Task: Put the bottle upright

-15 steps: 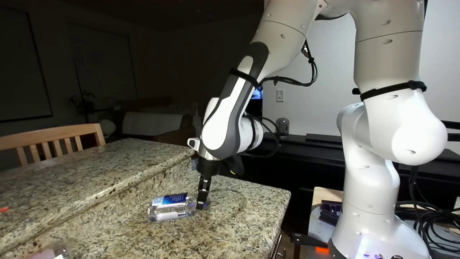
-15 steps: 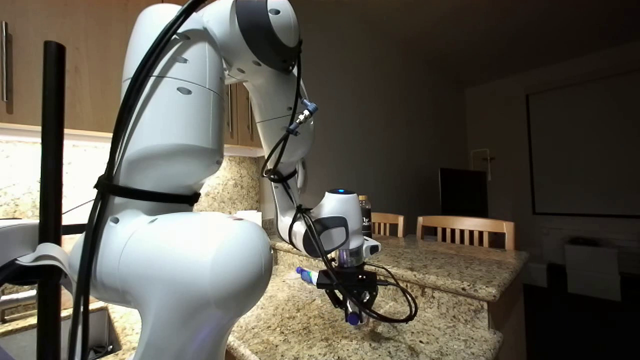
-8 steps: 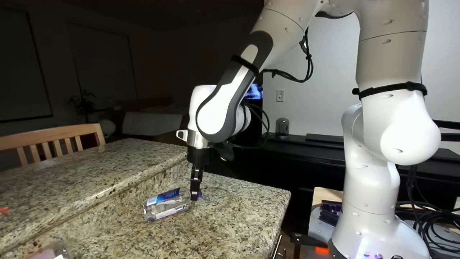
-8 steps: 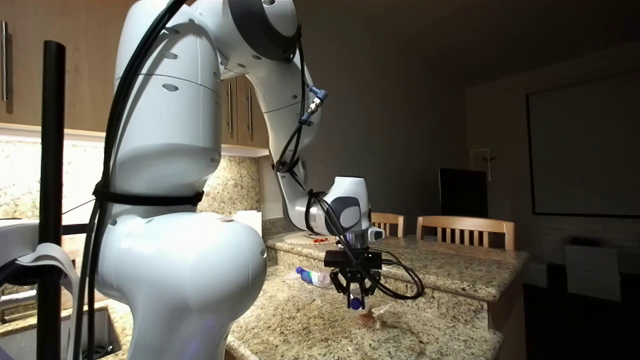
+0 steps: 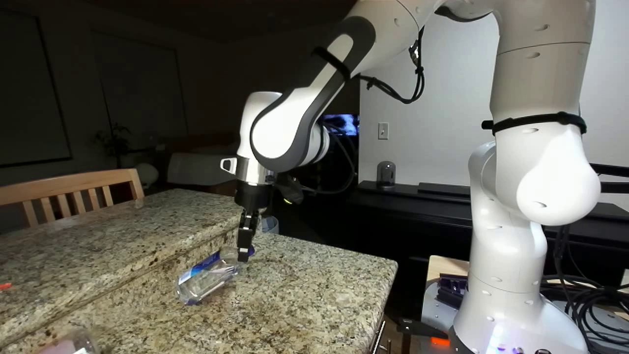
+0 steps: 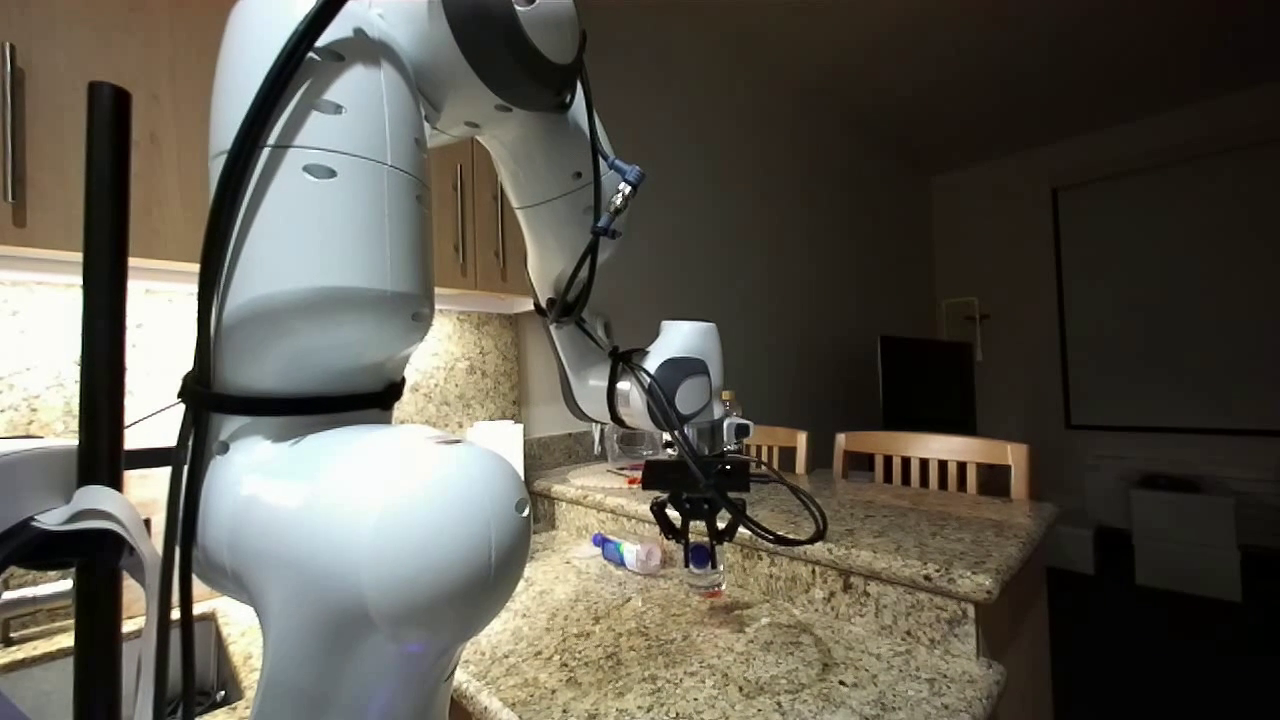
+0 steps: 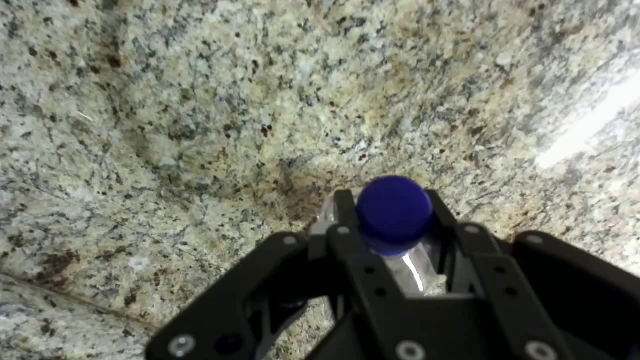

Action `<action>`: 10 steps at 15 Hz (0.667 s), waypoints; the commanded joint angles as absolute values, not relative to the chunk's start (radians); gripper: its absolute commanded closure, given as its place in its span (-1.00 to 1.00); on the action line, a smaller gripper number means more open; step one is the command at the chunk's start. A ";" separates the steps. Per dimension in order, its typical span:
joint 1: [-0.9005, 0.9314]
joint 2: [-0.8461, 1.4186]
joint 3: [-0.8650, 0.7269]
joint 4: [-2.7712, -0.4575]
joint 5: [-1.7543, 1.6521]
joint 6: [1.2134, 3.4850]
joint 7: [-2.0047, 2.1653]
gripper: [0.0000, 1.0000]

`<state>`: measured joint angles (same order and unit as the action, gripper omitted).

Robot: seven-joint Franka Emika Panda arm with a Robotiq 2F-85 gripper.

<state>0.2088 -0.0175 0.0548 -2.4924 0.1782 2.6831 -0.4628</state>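
The clear bottle (image 5: pixel 206 280) with its blue label slants over the granite counter in an exterior view, cap end higher than its base. Whether the base touches the stone I cannot tell. My gripper (image 5: pixel 244 255) is shut around the neck, just below the cap. From the wrist camera, the round blue cap (image 7: pixel 395 210) sits between the two fingers (image 7: pixel 345 205), which hide part of the neck. Most of the body is hidden beneath the gripper there. In an exterior view the bottle (image 6: pixel 707 580) points its cap toward the camera, under the gripper (image 6: pixel 701 560).
Another blue-capped bottle (image 6: pixel 630 553) lies on the counter (image 6: pixel 620 650) near the step. A raised granite ledge (image 5: pixel 123 228) runs alongside the bottle. At the lower left corner a clear object (image 5: pixel 71 341) shows partly. Wooden chairs (image 6: pixel 930 460) stand beyond the ledge.
The gripper has risen and shifted toward the ledge, keeping hold of the neck. The bottle has gone from lying nearly flat to a steeper slant, cap end up.
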 commanded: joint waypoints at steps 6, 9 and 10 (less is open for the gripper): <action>0.154 0.033 0.077 -2.367 0.071 2.576 -0.278 0.70; 0.142 0.084 0.075 -2.311 0.036 2.526 -0.218 0.70; 0.140 0.102 0.075 -2.291 0.022 2.512 -0.196 0.70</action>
<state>0.1631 0.0606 0.0625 -2.3587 0.0748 2.5646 -0.2742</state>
